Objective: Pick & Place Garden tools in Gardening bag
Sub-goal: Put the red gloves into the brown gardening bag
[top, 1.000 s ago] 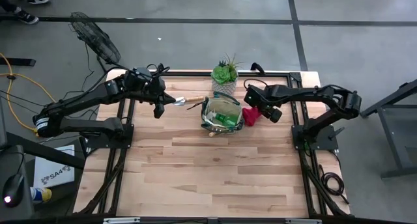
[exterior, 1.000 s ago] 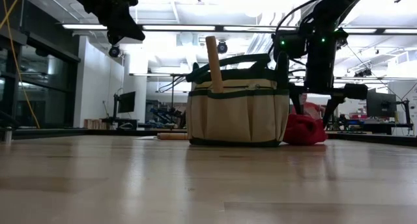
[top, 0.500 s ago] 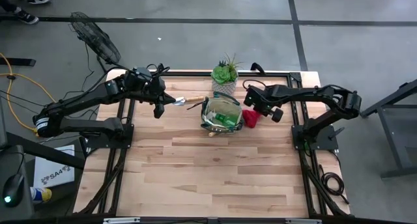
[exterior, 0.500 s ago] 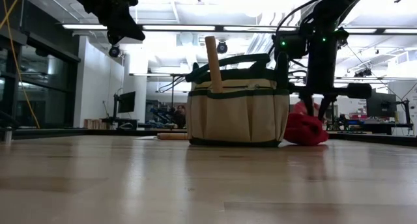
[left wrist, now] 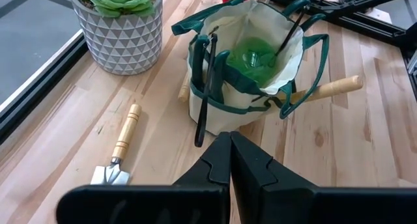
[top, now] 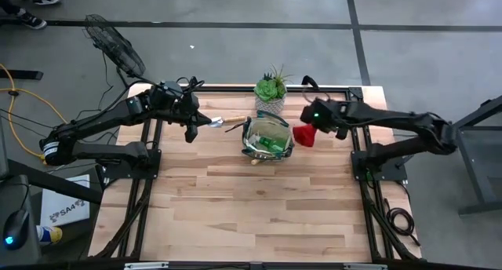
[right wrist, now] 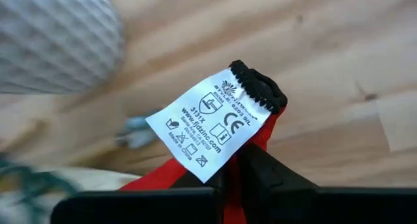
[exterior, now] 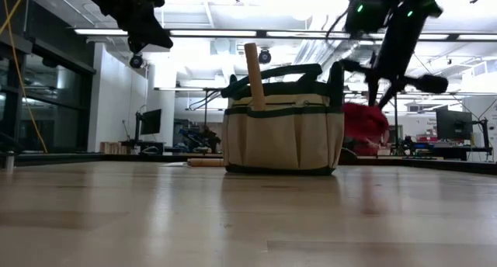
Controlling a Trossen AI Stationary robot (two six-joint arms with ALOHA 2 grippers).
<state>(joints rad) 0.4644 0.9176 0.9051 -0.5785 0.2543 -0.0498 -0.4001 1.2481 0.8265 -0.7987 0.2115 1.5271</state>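
Right claw [top: 311,129] clamped on red glove [top: 303,134], lifted off desk [top: 235,199], just beside gardening bag [top: 267,136]. Left claw [left wrist: 229,160] pinched shut, hanging near trowel [left wrist: 117,155]. Could slip loose or snag on bag rim, because floppy. Pale wooden desk; grey floor around, bright ceiling lights behind.

A round khaki fabric bag with dark green trim [exterior: 283,131] stands at the frame's centre on the pale wooden tabletop [exterior: 248,220]. A wooden handle [exterior: 254,77] juts from its top. Right of it, a red fabric piece [exterior: 365,121] hangs clear of the table beneath a dark arm.
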